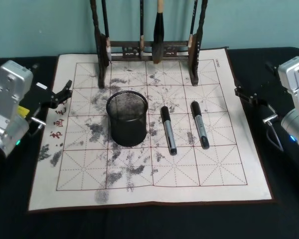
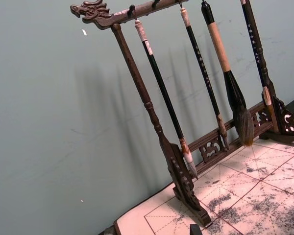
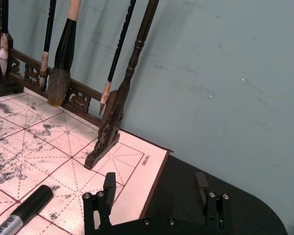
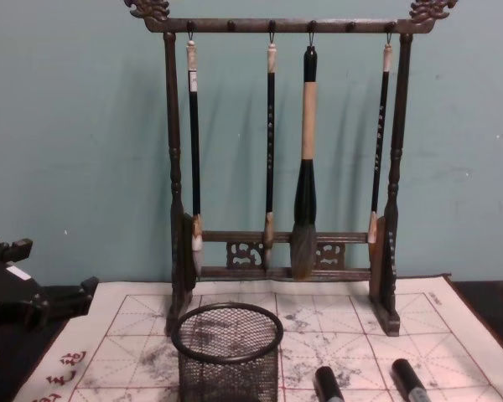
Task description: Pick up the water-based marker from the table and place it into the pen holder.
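Plainly, two markers are lying flat on the cream mat (image 1: 199, 174) that is covering the dark counter (image 1: 10, 214). The inner marker (image 1: 168, 130) is resting just beside the pen holder (image 1: 125, 135) on the robot's right, and the outer marker (image 1: 200, 124) is lying further right, apart from it; which of them is the water-based one I cannot tell. Both are looking light, stiff and smooth-barrelled, so I am expecting either to roll or slip under a careless pinch; closing across the middle of the grey barrel, square to its length, is looking safest. Their long axes are running nearly parallel, from far to near, with black caps pointing toward the brush rack (image 4: 344, 273) and the near ends drifting slightly rightward. The left tool (image 1: 65, 93) is hovering at the mat's left edge, spread open and gripping nothing; the right tool (image 3: 154, 188) is hanging by the mat's far right corner, jaws standing wide apart and empty.
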